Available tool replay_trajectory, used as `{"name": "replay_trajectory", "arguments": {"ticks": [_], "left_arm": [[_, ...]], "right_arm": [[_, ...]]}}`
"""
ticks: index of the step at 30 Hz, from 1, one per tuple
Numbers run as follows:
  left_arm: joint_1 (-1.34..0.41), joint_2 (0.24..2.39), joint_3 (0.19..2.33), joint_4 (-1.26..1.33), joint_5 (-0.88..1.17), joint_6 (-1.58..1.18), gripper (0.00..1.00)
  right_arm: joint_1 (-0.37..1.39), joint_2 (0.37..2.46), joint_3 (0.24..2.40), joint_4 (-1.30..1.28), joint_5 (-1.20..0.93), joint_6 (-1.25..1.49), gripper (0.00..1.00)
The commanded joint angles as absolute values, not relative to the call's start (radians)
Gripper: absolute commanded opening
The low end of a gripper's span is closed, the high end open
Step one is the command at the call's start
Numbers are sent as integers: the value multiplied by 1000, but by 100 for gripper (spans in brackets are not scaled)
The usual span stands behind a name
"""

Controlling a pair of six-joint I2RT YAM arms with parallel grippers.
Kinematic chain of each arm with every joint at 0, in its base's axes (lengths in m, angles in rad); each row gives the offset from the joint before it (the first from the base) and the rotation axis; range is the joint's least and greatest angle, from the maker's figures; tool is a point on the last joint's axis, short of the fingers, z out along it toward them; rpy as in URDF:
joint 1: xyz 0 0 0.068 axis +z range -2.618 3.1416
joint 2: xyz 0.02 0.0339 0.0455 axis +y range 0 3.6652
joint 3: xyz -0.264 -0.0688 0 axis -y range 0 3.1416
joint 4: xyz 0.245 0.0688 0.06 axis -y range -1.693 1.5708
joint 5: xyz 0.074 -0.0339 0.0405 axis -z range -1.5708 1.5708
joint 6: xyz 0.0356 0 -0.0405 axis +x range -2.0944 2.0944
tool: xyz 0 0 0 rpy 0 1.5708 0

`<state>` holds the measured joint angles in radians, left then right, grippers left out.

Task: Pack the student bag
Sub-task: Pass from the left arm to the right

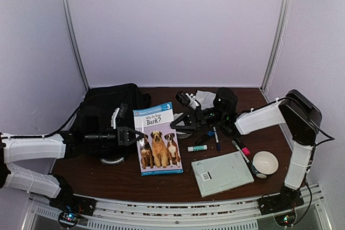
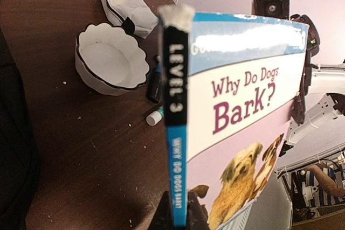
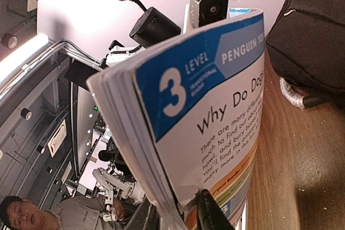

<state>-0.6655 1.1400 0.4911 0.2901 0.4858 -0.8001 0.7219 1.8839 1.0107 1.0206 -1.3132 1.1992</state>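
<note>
We judge this a handover. The thin, glossy paperback dog book (image 1: 159, 146) hangs over the dark wooden table (image 1: 108, 179) towards its near edge. The left gripper (image 1: 128, 134) clamps its spine. The right gripper (image 1: 178, 123) brackets the opposite edge; we cannot tell whether it pinches. Next comes a firm hold, then the soft black fabric backpack (image 1: 108, 103) slumped at the far-left corner.

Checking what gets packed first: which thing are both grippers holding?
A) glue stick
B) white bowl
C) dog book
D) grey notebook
C: the dog book is pinched at its spine by the left gripper and at the opposite edge by the right gripper.
</note>
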Motion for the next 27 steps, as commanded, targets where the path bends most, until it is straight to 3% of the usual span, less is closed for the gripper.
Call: {"name": "replay_trajectory", "arguments": {"ticks": [1,5,10,14,16,21,27], "left_arm": [[-656,1121,494,360,491,-791,0],[-656,1097,481,367,488,-793,0],[-655,1096,476,367,471,-792,0],[-656,1118,477,400,474,-791,44],[-656,1146,476,458,501,-799,54],[-658,1227,504,567,552,-835,60],[-660,1293,503,648,592,-855,59]], "right_arm": [[727,1843,1069,729,-1270,983,25],[734,1807,1147,272,-1198,626,22],[733,1797,1174,170,-1167,542,0],[731,1783,1190,167,-1187,539,0],[729,1775,1198,161,-1193,527,0],[725,1756,1201,164,-1207,518,0],[710,1739,1196,227,-1227,572,0]]}}
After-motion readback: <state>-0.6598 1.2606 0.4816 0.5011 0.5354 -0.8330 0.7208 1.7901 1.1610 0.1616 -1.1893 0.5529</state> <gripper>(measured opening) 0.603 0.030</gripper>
